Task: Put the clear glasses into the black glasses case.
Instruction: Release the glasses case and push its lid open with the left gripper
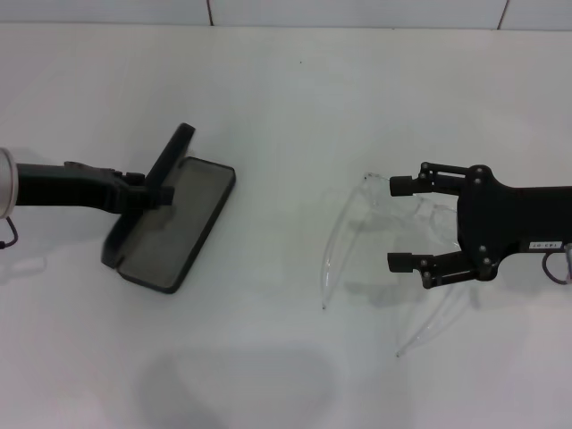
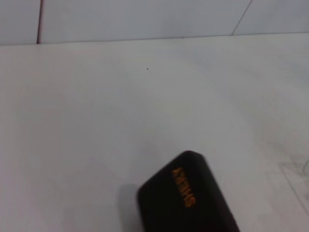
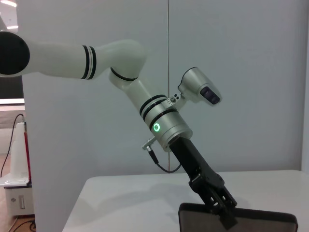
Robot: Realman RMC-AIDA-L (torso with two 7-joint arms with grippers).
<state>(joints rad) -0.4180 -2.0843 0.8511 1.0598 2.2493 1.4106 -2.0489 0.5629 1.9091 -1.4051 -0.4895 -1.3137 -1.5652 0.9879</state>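
While the black glasses case (image 1: 170,225) lies open on the white counter (image 1: 286,98) at centre left of the head view, its grey-lined tray rests flat and its lid stands raised along the upper left edge. The left end effector (image 1: 154,190) reaches in from the left edge of the frame and is closing on that raised lid, at the hinge side of the case. From the right wrist view the same reach shows at the bottom of the frame: the left end effector (image 3: 219,205) straddles the top edge of the upright lid (image 3: 239,220), with the white left arm (image 3: 120,67) sloping down to it from the upper left. The left wrist view shows the lid's black outer shell (image 2: 186,200) at the bottom centre, with orange lettering (image 2: 183,187) on it, and bare counter beyond.

The clear glasses (image 1: 357,241) lie on the counter at centre right of the head view, well apart from the case. Their curved lens faces away from the case, and the thin temple arms trail toward the lower left of the frame. The right end effector (image 1: 404,223) comes in from the right edge, its two fingers spread wide and released, one above and one below the glasses' frame near the nose bridge. Whether either fingertip touches the plastic cannot be told.
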